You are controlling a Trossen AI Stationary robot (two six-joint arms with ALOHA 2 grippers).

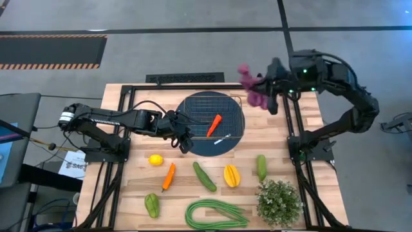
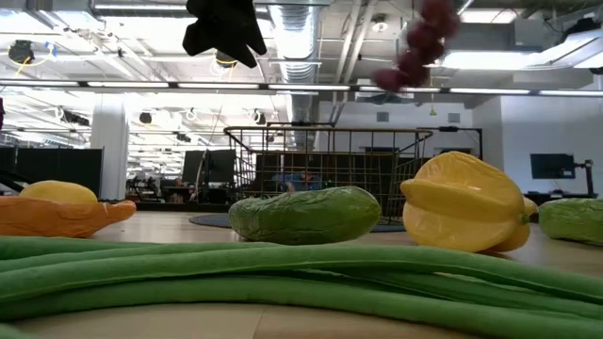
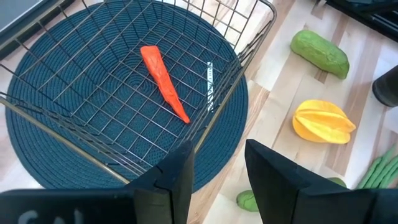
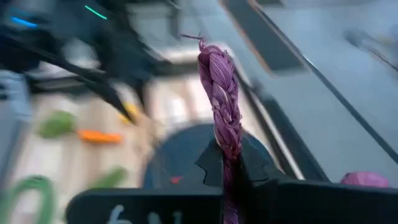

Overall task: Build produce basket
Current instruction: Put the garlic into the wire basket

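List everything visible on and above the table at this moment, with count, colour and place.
basket: one, wire mesh, on the mat
mat: one, round, dark blue, table's far middle
red carrot: one, inside the basket
orange carrot: one, on the table's left part
lemon: one, yellow, beside the orange carrot
cucumbers: two, green, middle and right
starfruit: one, yellow, between the cucumbers
pepper: one, green, near left
beans: one bundle, green, near edge
potted plant: one, green, near right
bulbs: one braided string, purple, in the air by the basket's right corner
left tool: open, empty, at the mat's left edge
right tool: shut on the bulbs' braid, raised
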